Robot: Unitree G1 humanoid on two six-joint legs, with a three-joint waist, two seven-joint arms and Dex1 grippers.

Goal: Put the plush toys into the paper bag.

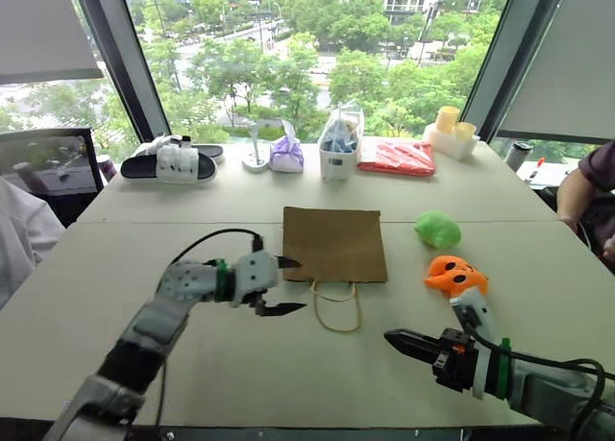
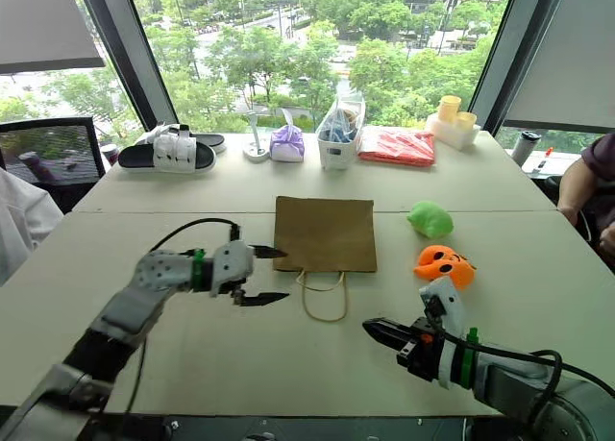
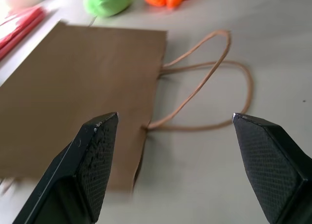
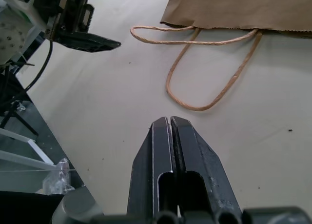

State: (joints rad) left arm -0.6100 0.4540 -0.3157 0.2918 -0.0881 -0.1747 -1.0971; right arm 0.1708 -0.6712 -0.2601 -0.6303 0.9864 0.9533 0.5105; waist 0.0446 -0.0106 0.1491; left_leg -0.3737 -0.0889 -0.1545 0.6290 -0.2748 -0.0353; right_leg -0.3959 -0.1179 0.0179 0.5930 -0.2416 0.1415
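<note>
On the wide, pale grey table, near its middle, a flat brown kraft paper bag is laid on its side, its mouth turned toward the near edge, and its thin beige twine handles are spread loose on the surface. The bag is pressed closed, so the mouth would probably have to be lifted open before anything can be slipped in.

Toward the right edge, well apart from the bag, the rounded bright green plush toy is seen, and nearer to the robot the orange plush toy with dark face marks; neither is held and neither is in the bag.

The left gripper is held level just beside the bag's left near corner, its two black fingers spread wide with nothing between them. It is judged to be lined up on the bag's open edge, ready to pinch one wall and raise it.

The right gripper is hung low over the near part of the table, just in front of the orange toy, with its fingers pressed together on nothing; it seems to be kept waiting there until the bag has been opened.
</note>
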